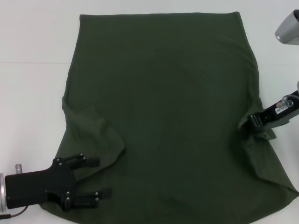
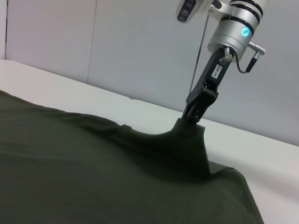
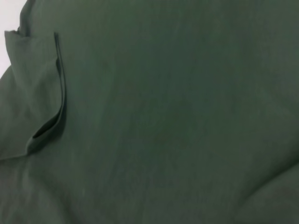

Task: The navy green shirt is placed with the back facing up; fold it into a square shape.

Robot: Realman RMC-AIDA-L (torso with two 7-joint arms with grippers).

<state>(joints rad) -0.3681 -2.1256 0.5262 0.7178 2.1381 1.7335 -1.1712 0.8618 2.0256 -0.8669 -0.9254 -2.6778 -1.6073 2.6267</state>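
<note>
Between the two grippers, the navy green shirt lies spread on a white table. Right gripper: jaws clamped on the shirt's edge, raising a small peak of cloth; a folded sleeve lies near it. Left gripper: fingers apart, over the opposite sleeve. Pale wall behind the table. Contact between left fingers and cloth cannot be made out. Shirt's near hem is cut off.

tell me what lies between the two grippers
Only flat navy green shirt spans from the left gripper to the right gripper, shown in the head view.
</note>
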